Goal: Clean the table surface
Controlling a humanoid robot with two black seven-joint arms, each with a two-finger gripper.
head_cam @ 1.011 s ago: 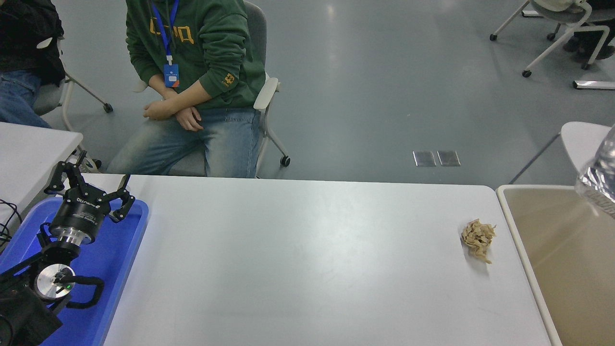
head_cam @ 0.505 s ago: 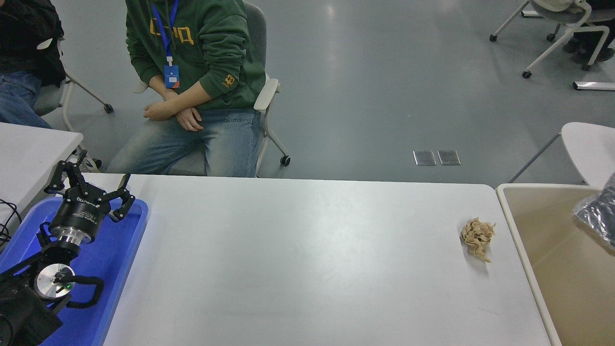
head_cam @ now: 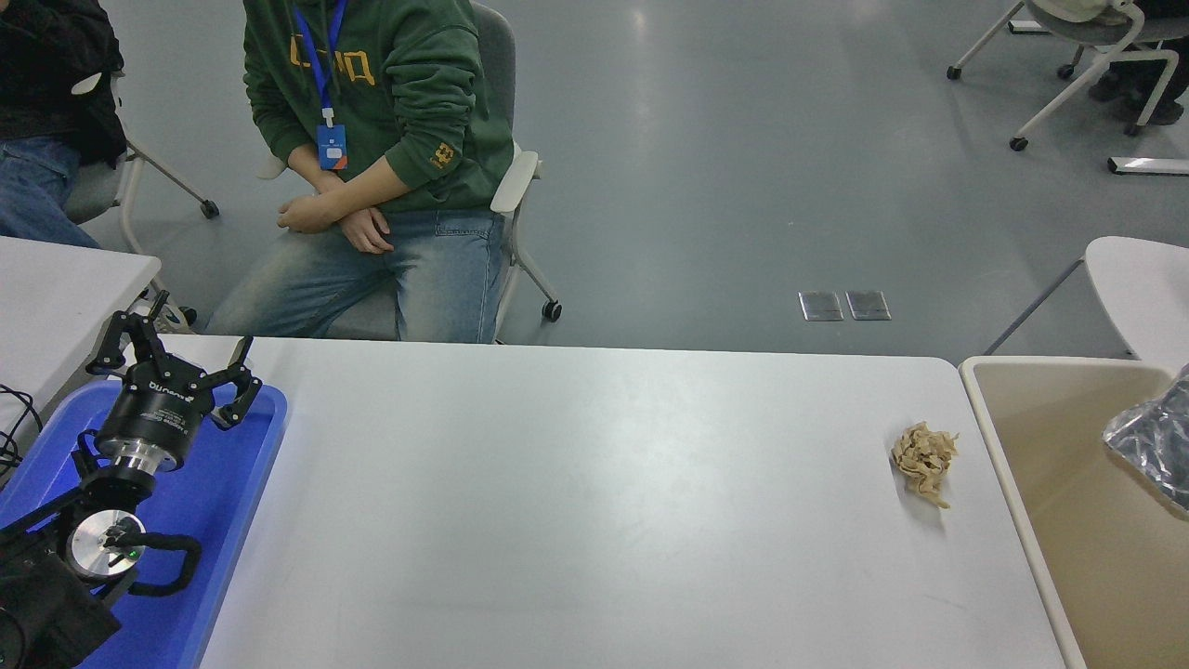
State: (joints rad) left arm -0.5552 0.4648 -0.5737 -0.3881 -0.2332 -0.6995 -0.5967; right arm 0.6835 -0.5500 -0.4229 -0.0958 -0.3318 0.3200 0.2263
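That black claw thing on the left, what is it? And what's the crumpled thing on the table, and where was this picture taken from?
It is a robot's hand, called an end effector: the left end effector hangs open over a blue tray, holding nothing. The camera sits high on the robot, like its eyes, looking down over the white table surface. A crumpled wad of brown paper lies near the table's right end, touched by nothing. Beside it is a beige bin. The shiny thing at the right edge is partly cut off; it is a piece of clear, crinkled plastic. A person in a green hoodie sits across the table.
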